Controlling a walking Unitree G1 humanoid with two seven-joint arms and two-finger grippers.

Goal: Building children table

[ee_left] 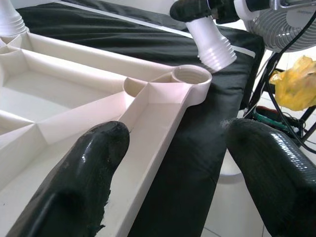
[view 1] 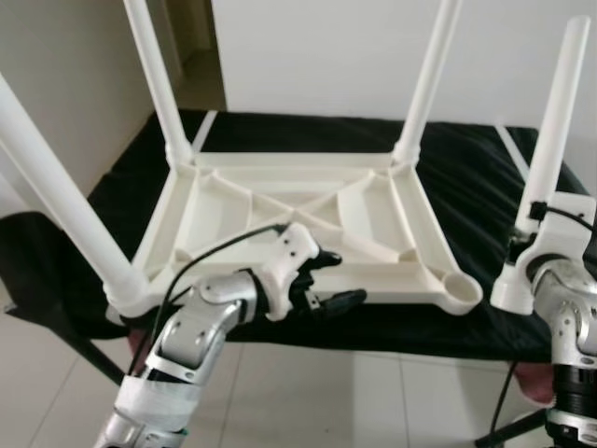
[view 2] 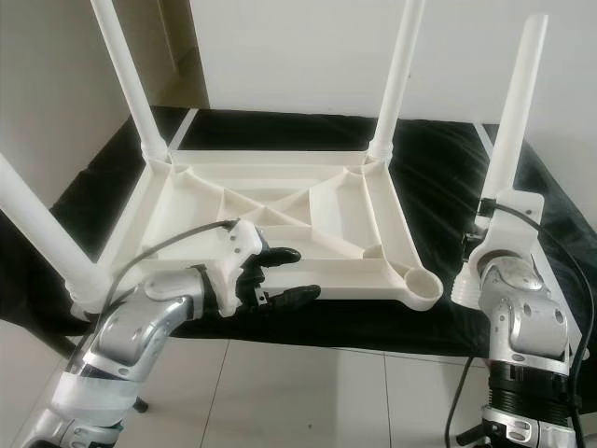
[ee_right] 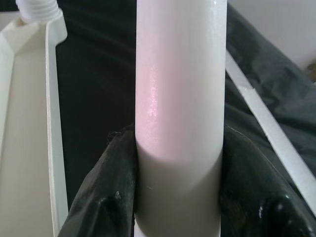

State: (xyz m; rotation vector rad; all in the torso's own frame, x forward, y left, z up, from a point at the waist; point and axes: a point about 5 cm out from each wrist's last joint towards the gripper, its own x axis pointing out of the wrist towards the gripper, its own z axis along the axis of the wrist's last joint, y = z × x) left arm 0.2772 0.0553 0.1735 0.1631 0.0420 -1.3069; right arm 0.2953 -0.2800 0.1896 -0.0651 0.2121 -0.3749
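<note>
Fitting the last leg. The upturned white plastic table top (view 1: 298, 224), three legs already in, lies on the black-covered bed (view 1: 466, 168). The right gripper (ee_right: 177, 197), jaws clenched on the fourth white tubular leg (view 1: 550, 159), holds it upright beside the empty corner socket (ee_left: 190, 76) (near-right corner). The left gripper (view 1: 322, 280), jaws released, straddles the near rim. Next: align the threaded end over the socket.
</note>
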